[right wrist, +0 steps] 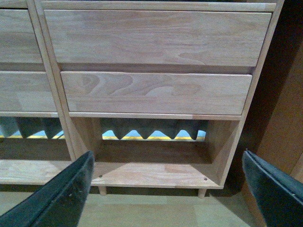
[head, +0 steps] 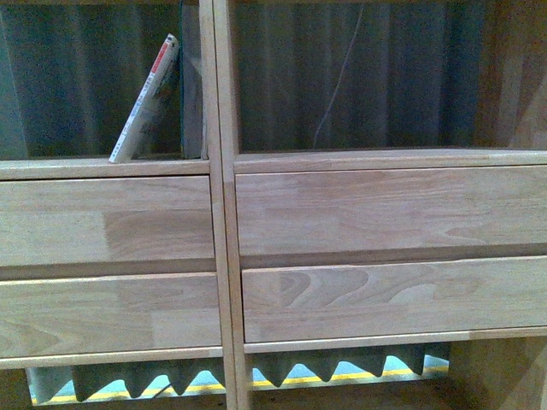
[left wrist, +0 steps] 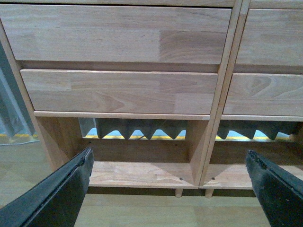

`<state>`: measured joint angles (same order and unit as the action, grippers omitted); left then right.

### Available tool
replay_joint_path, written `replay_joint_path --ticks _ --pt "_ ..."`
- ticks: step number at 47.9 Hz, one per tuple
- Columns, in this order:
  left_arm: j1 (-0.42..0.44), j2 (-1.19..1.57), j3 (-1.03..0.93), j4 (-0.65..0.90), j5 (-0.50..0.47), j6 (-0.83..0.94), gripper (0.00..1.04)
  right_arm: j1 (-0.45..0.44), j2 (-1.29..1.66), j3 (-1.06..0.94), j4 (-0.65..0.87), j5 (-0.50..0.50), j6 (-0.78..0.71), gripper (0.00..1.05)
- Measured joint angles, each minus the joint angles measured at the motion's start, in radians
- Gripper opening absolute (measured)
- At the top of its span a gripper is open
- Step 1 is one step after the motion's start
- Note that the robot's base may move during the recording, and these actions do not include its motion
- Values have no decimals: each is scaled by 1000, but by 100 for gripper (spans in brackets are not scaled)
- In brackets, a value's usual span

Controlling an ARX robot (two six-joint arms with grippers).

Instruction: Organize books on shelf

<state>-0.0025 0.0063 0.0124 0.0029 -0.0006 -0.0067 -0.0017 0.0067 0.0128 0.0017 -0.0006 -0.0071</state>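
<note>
Upper left compartment: book (head: 147, 101) leaning against upright books or folders.
Handling: looks thin, floppy, light; pinch near spine.
Left tool (left wrist: 170, 189): jaws apart, empty.
Right tool (right wrist: 168, 189): jaws apart, empty.

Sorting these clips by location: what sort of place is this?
Probably an indoor test room or studio, not a lived-in home: a nearly bare wooden shelf holding a few books or folders, a grey curtain behind it, and yellow floor tape.
</note>
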Motion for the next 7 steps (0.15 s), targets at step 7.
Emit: replay_joint_path --ticks 7 --pt "0 0 0 0 0 0 98 0 0 0 0 0 2 98"
